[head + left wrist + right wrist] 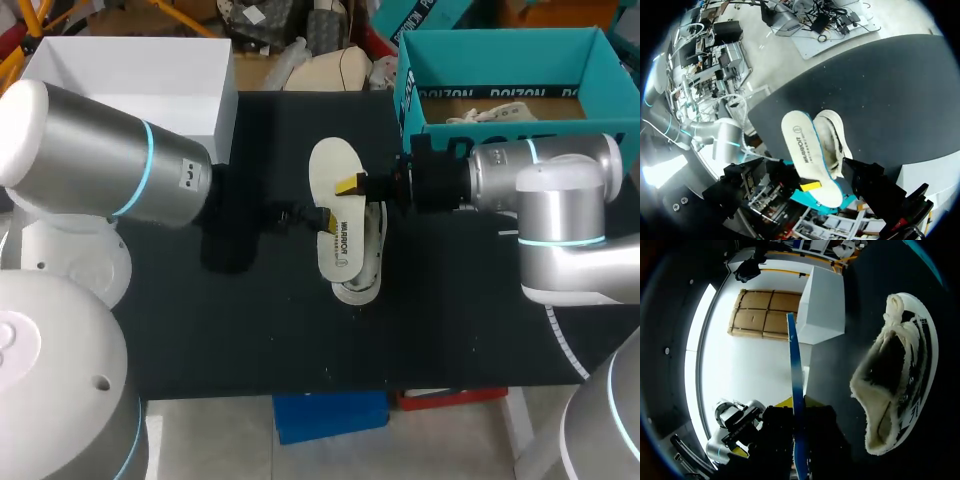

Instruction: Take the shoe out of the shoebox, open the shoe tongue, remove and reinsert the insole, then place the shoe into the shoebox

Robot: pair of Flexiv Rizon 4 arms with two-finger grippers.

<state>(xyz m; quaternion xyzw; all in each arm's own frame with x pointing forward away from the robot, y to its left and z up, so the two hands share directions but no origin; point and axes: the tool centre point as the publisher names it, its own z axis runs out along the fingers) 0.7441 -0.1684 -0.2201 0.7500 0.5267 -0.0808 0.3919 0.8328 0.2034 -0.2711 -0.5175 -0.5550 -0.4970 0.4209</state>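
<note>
Two boxes sit at the far edge of the black table (250, 330), the teal shoebox (592, 62) upper right and a white box (130, 75) upper left, while mid-frame the right gripper (349, 186) pinches the white insole (330, 165) over the shoe (368, 268) resting on the table; the left gripper (297, 215) holds nothing.

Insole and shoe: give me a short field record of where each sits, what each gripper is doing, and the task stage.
insole: out of the shoe, held over it
shoe: upright on the black table, opening empty
right gripper: shut on the insole's edge
left gripper: at the shoe's other side; open, holding nothing
shoebox: teal, open, at the table's far right corner
white box: far left corner
stage: insole removed, not yet reinserted
</note>
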